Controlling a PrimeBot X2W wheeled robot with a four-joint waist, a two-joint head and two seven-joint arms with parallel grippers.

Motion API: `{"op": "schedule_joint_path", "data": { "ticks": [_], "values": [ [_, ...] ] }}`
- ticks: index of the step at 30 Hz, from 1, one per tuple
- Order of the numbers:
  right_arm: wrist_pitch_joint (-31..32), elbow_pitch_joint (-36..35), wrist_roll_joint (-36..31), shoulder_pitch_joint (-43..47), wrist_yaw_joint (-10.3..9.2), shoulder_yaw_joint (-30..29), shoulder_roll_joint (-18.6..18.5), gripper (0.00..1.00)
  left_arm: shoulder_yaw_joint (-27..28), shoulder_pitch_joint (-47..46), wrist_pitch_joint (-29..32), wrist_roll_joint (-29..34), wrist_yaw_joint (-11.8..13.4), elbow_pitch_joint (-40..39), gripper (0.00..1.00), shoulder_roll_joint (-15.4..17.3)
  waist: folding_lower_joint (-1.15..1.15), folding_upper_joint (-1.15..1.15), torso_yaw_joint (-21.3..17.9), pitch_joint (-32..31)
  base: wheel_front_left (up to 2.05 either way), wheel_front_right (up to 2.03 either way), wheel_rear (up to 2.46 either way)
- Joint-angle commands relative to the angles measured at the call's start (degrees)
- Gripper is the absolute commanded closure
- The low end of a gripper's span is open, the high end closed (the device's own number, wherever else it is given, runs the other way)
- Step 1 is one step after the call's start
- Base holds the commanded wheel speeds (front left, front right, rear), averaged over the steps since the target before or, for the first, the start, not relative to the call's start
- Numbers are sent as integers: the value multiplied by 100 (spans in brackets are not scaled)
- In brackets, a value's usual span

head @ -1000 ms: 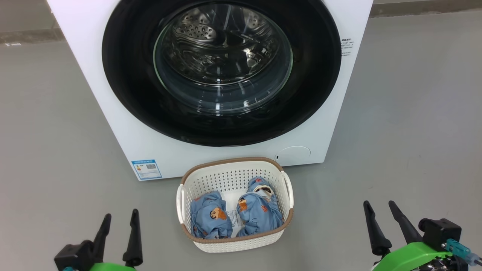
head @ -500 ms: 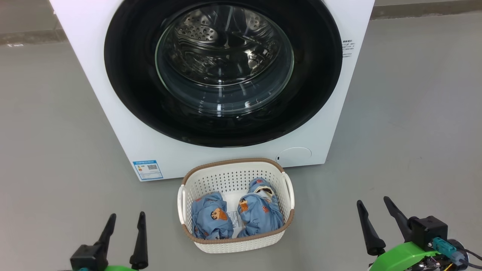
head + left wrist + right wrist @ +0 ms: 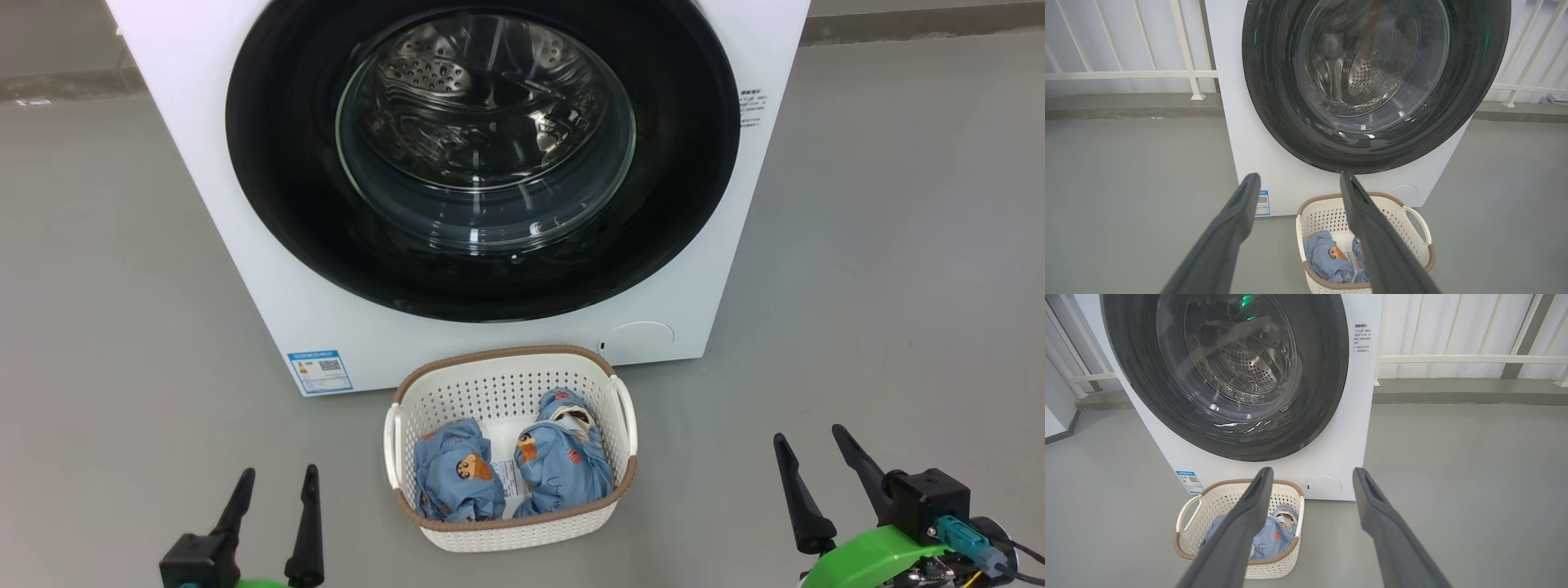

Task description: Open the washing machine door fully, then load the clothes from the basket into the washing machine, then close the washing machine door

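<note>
Item: large round glossy black washing machine door (image 3: pixel 277 212) with a clear domed glass centre, slightly ajar on the white boxy front-loading washing machine (image 3: pixel 326 335), which stands on the grey floor (image 3: pixel 898 286). Handling: judged rigid, fairly weighty and hinged; the polished face looks slippery and offers nothing to pinch. No handle or recess can be made out, and the hinge side cannot be told, so the likely purchase is a fingertip hooked behind the outer edge, followed by a pull along the door's arc. The glass should be spared any knock. Item: small rectangular cream-white perforated plastic basket (image 3: pixel 506 535) with a brown woven-look rim, on the floor just before the machine, below the door. Contents: clothes (image 3: pixel 457 482), two crumpled bundles of light blue fabric printed with orange-brown cartoon figures, lying side by side. Handling: judged light, soft and limp, with no risk of breakage; best pinched at a raised fold on top of a bundle, since a trailing end may snag on the rim. The basket itself looks light enough to slide if tugged. Item: left gripper (image 3: pixel 279 470), low to the basket's left, fingers spread and empty. Item: right gripper (image 3: pixel 809 433), low and well to the basket's right, fingers likewise spread and empty. Neither touches anything.
</note>
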Motion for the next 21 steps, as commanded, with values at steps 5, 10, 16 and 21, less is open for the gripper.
{"op": "schedule_joint_path", "data": {
  "ticks": [5, 10, 16, 21],
  "values": [
    [-72, -117, 57, -166, -6, 145, -50, 0, 156, -295, -70, -12, 75, -98, 0, 112, 0, 0, -7, 11, 0, 0, 0],
    [-81, -105, 67, -171, -6, 144, -50, 0, 146, -298, -70, -33, 89, -98, 0, 127, 0, 0, -12, 14, 0, 0, 0],
    [-86, -108, 76, -162, -6, 143, -50, 0, 135, -301, -70, -24, 117, -114, 0, 148, 0, 0, -12, 9, 13, 18, -31],
    [-92, -110, 89, -156, -6, 142, -50, 0, 120, -304, -70, -20, 128, -109, 0, 158, 0, 0, -9, 0, 58, 58, -115]
  ]
}}
